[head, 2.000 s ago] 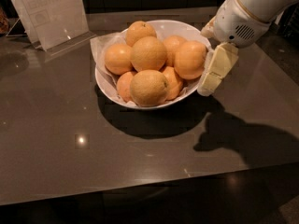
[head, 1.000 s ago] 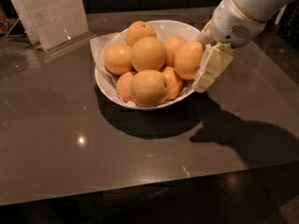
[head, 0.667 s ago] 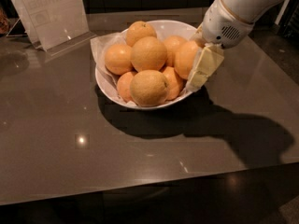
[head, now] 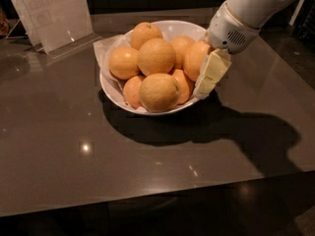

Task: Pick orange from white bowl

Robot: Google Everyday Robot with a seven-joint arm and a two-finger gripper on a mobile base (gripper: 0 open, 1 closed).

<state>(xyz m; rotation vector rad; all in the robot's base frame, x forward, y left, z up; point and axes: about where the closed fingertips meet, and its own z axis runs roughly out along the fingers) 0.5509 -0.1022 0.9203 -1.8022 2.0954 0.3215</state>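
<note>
The white bowl [head: 170, 28] stands in the middle of the dark table, lined with white paper and piled with several oranges. The deep orange fruit [head: 195, 58] lies at the bowl's right side. My gripper [head: 205, 78] comes down from the upper right on a white arm. It sits at the bowl's right rim, pressed against the right side of that orange. A large paler fruit [head: 158, 92] lies at the front of the pile, and another large one [head: 156, 56] sits on top in the middle.
A clear acrylic sign holder [head: 54, 14] stands at the back left of the glossy grey table [head: 74, 156]. The table's front edge runs along the bottom. The arm's shadow falls on the table to the right of the bowl.
My gripper has moved left, from just outside the bowl's right rim to against the right-hand orange. The oranges and bowl have not visibly moved.
</note>
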